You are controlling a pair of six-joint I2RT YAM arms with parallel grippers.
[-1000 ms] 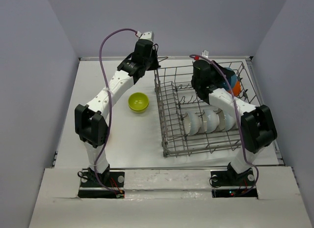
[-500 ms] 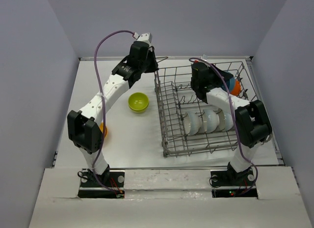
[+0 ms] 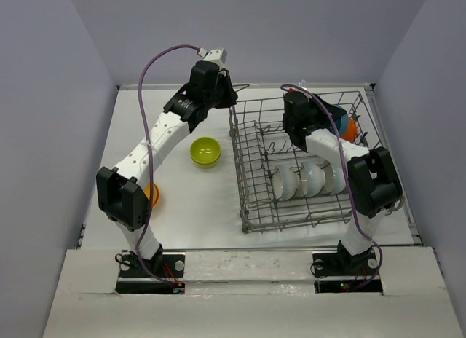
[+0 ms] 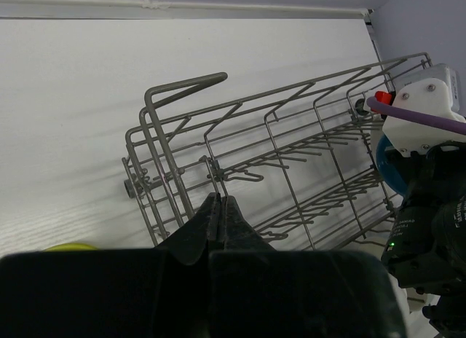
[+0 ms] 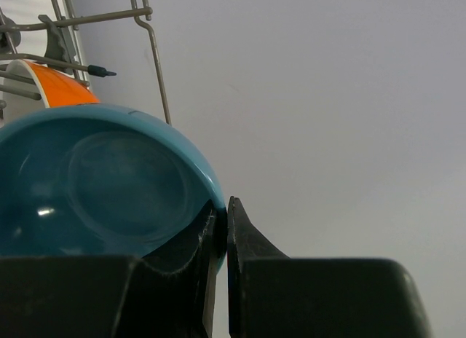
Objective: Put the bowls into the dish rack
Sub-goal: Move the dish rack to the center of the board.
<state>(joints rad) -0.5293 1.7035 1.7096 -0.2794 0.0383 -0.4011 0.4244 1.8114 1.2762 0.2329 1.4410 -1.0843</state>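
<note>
Right end effector [image 5: 223,220] pinches the blue bowl [image 5: 109,185] by its rim in the dish rack [image 3: 255,185]. My left end effector [image 4: 220,210] is pressed together, empty, outside it

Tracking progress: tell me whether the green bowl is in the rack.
No, the green bowl sits on the table, left of the rack.

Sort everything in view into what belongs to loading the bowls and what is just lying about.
Part of the job: dish rack; three white bowls standing in it; orange bowl at its far right; blue bowl pinched by the right claw; lime bowl and second orange bowl out on the table.
Just lying about: nothing loose; only the arms' purple cables.
</note>
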